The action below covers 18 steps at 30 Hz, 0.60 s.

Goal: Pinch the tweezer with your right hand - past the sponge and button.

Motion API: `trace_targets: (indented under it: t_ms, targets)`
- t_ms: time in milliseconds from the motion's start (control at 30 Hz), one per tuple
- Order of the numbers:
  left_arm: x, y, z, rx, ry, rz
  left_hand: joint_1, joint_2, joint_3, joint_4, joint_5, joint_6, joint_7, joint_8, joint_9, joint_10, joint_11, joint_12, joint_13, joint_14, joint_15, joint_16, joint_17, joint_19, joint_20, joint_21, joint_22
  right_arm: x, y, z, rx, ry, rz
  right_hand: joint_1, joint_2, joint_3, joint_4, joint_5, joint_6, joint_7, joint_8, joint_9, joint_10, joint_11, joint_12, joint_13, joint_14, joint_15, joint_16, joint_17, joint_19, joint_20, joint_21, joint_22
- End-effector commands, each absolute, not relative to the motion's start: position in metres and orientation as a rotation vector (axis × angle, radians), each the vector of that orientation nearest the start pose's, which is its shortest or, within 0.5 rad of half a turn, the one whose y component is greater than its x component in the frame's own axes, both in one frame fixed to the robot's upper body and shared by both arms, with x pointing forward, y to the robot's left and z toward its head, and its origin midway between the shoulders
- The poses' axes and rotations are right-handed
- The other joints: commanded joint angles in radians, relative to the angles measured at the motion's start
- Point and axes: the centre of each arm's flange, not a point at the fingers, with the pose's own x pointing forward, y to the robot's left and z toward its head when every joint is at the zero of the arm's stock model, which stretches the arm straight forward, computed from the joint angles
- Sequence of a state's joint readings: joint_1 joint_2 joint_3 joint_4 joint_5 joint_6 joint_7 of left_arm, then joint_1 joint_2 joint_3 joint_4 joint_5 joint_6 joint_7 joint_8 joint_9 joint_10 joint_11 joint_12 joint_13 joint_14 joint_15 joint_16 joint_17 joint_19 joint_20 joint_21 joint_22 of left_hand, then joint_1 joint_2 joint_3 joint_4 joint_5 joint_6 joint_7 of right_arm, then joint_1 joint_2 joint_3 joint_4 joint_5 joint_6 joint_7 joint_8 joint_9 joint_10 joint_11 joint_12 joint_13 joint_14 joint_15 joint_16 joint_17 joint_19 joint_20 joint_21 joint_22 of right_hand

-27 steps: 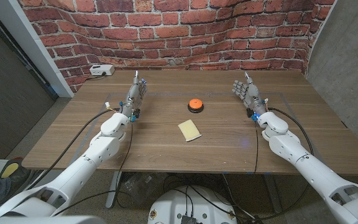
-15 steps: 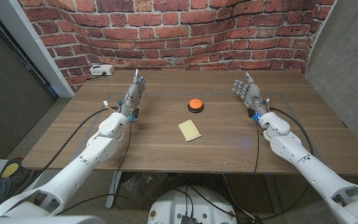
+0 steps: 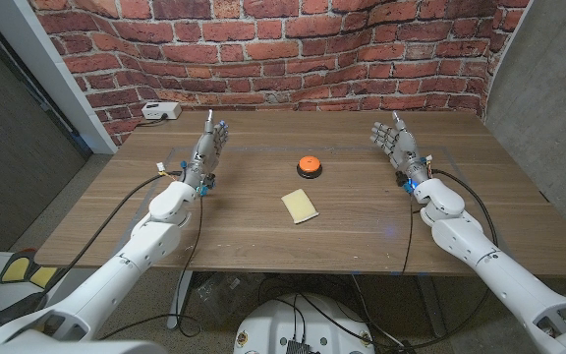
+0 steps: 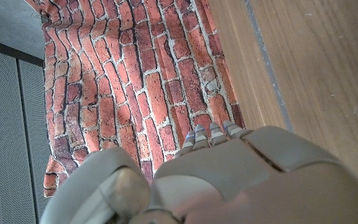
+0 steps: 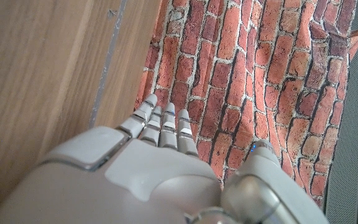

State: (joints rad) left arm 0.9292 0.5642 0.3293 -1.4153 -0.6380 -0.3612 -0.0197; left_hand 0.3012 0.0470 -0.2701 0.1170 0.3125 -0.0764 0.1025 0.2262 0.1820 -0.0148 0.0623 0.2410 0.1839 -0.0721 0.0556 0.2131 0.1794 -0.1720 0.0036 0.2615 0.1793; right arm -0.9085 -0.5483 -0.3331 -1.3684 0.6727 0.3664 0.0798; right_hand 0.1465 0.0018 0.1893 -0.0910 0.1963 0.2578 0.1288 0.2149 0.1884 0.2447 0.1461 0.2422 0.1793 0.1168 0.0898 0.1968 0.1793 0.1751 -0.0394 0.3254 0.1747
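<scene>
An orange button on a black base sits at the table's middle, and a yellow sponge lies just nearer me than it. I see no tweezer on the table. My right hand stands at the right with its fingers stretched toward the brick wall, holding nothing. My left hand stands the same way at the left, also with nothing in it. In the wrist views the fingers of the left hand and right hand point at the bricks.
A white box with a cable lies at the table's far left corner. A brick wall closes the back edge. A grey panel stands to the right of the table.
Both hands have risen slightly and edged apart. The button and the sponge have not moved.
</scene>
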Motion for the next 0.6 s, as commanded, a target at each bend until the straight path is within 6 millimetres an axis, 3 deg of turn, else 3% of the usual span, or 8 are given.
trace_targets:
  t_ms: [33, 233, 600]
  targets:
    - [0.613, 0.303, -0.020, -0.010, -0.711, -0.185, 0.010, 0.008, -0.011, -0.001, 0.009, 0.045, 0.005, 0.012, 0.003, 0.040, 0.007, 0.013, 0.004, 0.036, 0.005, 0.008, 0.004, 0.015, 0.005, 0.009, 0.004, 0.606, -0.312, -0.027, 0.007, -0.695, 0.257, 0.014, 0.001, 0.001, -0.007, 0.002, 0.011, 0.000, 0.009, 0.003, 0.015, -0.001, 0.007, 0.004, 0.018, 0.003, 0.007, 0.002, 0.018, -0.001, 0.001, 0.004]
    - [0.614, 0.294, -0.016, 0.010, -0.750, -0.215, 0.022, 0.013, -0.016, -0.007, 0.008, 0.108, 0.003, 0.022, 0.003, 0.102, 0.010, 0.023, 0.004, 0.098, -0.004, 0.014, 0.003, 0.067, 0.011, 0.018, 0.004, 0.595, -0.322, -0.035, 0.017, -0.700, 0.280, 0.017, 0.002, 0.001, -0.008, 0.001, 0.001, 0.000, 0.003, 0.003, 0.015, -0.001, 0.006, 0.004, 0.019, 0.004, 0.005, 0.002, 0.021, 0.000, -0.001, 0.004]
    - [0.607, 0.280, -0.021, 0.025, -0.742, -0.213, 0.031, 0.014, -0.019, -0.010, 0.007, 0.152, 0.009, 0.028, 0.003, 0.138, 0.012, 0.026, 0.004, 0.130, -0.002, 0.014, 0.003, 0.085, 0.014, 0.017, 0.003, 0.575, -0.339, -0.048, -0.006, -0.718, 0.284, 0.022, 0.005, 0.003, -0.011, 0.001, 0.006, -0.003, 0.003, 0.003, 0.021, -0.003, 0.006, 0.005, 0.024, 0.002, 0.004, 0.002, 0.023, 0.000, -0.004, 0.004]
